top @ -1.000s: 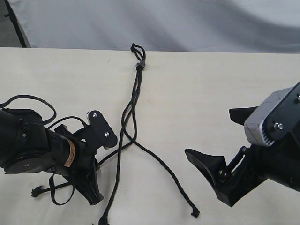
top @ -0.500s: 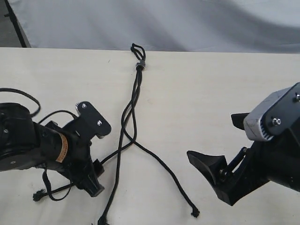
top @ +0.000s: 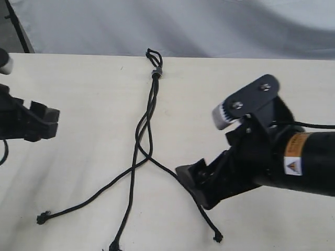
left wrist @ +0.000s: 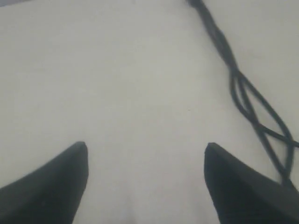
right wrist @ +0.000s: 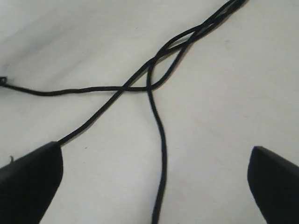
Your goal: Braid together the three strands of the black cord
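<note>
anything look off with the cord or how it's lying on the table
Nothing stands out. The black cord lies flat on the table, its loop at the far edge. The three strands cross loosely, then splay apart, none visibly broken.

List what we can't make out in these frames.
- Exterior view: right strand partly hidden under right claw.
- Exterior view: middle strand tip partly cut by bottom edge.
- Exterior view: left claw mostly cut by left edge.
- Left wrist view: blurred; over-under order in black cord unclear.
</note>
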